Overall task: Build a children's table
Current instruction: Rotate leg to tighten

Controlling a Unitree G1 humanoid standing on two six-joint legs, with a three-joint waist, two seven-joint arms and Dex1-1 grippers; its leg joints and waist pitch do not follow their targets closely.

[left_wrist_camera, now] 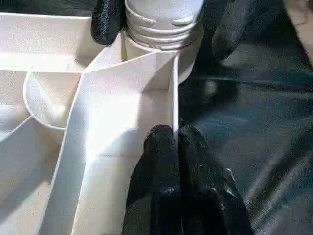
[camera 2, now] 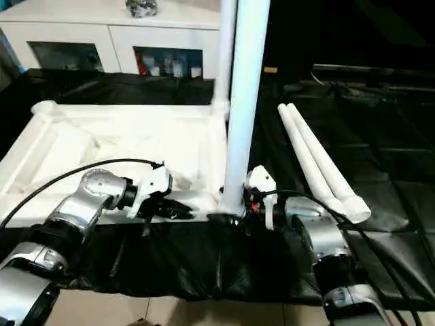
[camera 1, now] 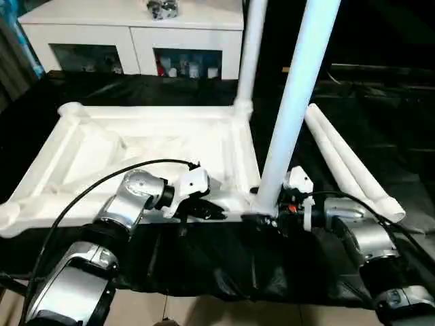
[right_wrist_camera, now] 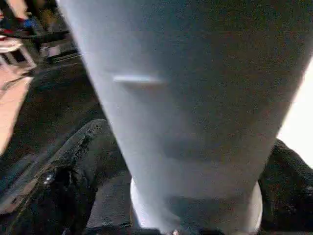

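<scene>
**Observer:** Where is the tabletop?

**Operator:** I see the white tabletop (camera 1: 136, 153) lying ribbed side up on the black mat (camera 1: 204, 265), in front of the white cabinet (camera 1: 136, 41). One leg (camera 1: 250, 54) stands upright in the far corner socket on my right side. A second leg (camera 1: 292, 109) stands in the near right corner socket (left_wrist_camera: 164, 34).

**Observer:** And your hands?

**Operator:** My right hand (camera 1: 275, 207) is clenched around the base of that near leg; in the right wrist view the black fingers (right_wrist_camera: 54, 186) sit on either side of the tube, just above the socket. My left hand (left_wrist_camera: 181, 161) is pinched shut on the thin near rim of the tabletop, close beside the same corner, its two fingertips pressed together over the wall.

**Observer:** The other legs?

**Operator:** Two spare legs (camera 1: 346, 163) lie side by side, touching, on the mat to the right of the tabletop, well apart from both hands. A black cable (camera 1: 88, 190) arcs over my left forearm.
</scene>
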